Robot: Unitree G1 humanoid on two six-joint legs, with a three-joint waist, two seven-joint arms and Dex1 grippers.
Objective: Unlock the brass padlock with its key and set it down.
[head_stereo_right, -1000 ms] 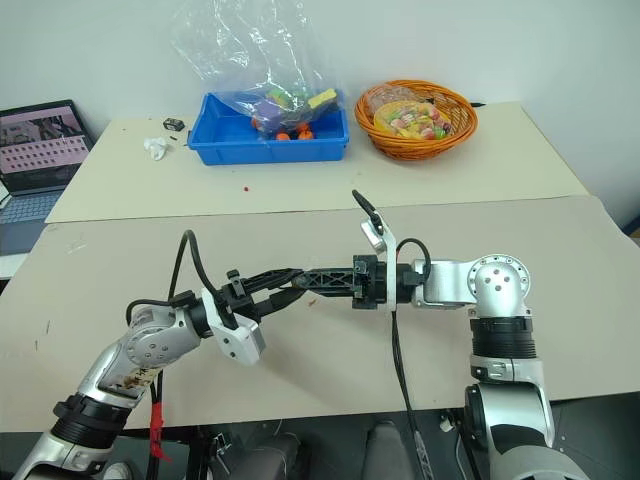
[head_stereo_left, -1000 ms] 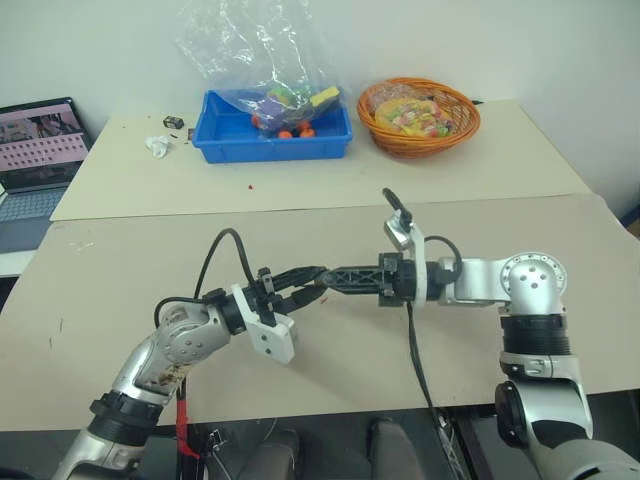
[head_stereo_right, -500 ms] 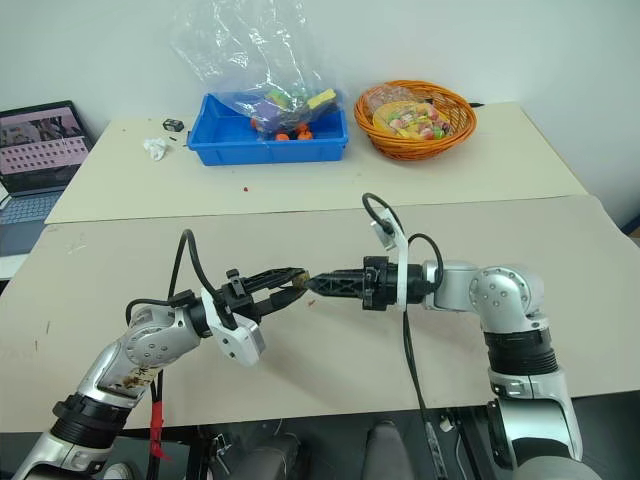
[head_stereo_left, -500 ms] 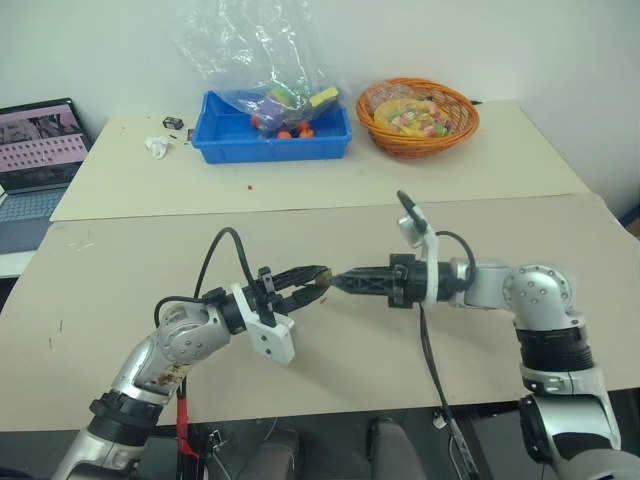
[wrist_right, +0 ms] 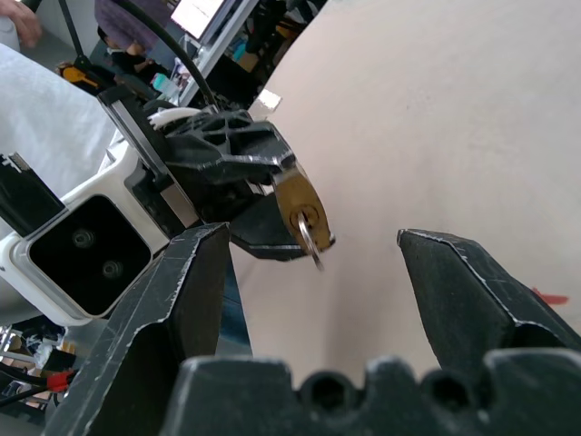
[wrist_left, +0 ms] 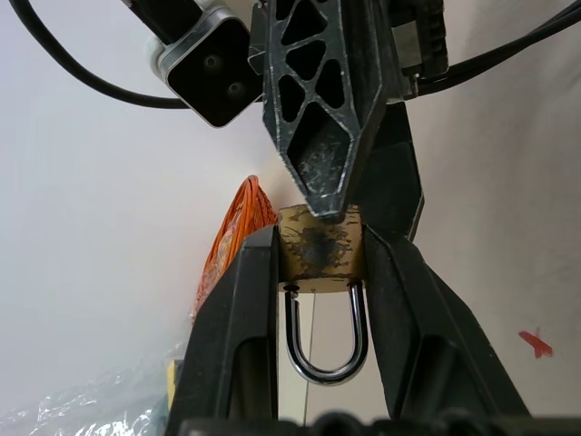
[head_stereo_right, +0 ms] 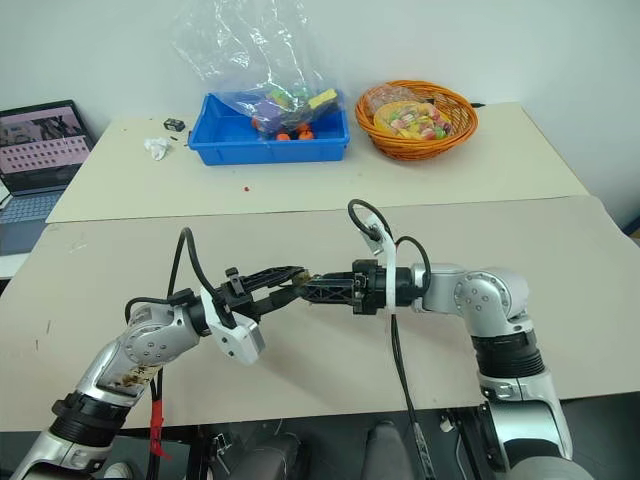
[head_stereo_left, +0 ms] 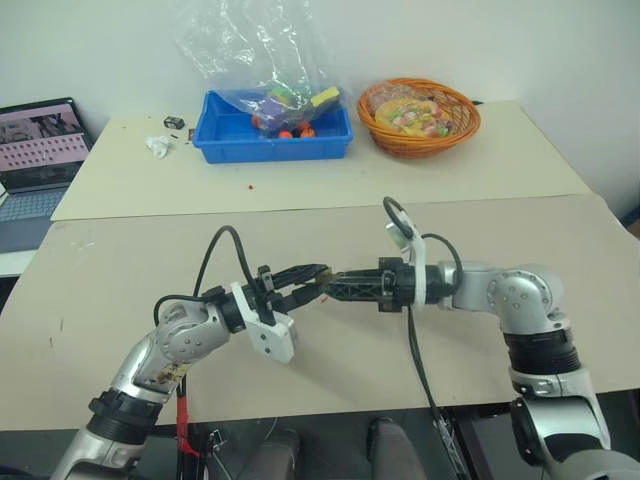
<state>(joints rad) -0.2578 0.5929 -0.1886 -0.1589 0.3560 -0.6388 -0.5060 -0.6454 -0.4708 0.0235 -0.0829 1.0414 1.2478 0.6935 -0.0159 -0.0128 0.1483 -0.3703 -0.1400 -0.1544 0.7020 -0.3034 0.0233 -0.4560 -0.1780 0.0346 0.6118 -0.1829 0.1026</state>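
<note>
right wrist view gives us the brass padlock (wrist_right: 298, 211) clamped in our left gripper (wrist_left: 320, 263), keyhole face turned toward our right gripper (wrist_right: 313, 272), with the key (wrist_right: 310, 238) seated in it and sticking straight out, silvery and thin. left wrist view shows the lock's long axis running along our fingers (wrist_left: 241, 327), the chrome shackle looping back toward the wrist and the dull, scuffed yellow body at the tips. our right fingers stand wide apart on either side of the key, gripping nothing. we hold the lock in the air above the tan table (head_stereo_left: 120, 270). we can read no markings on it.
</note>
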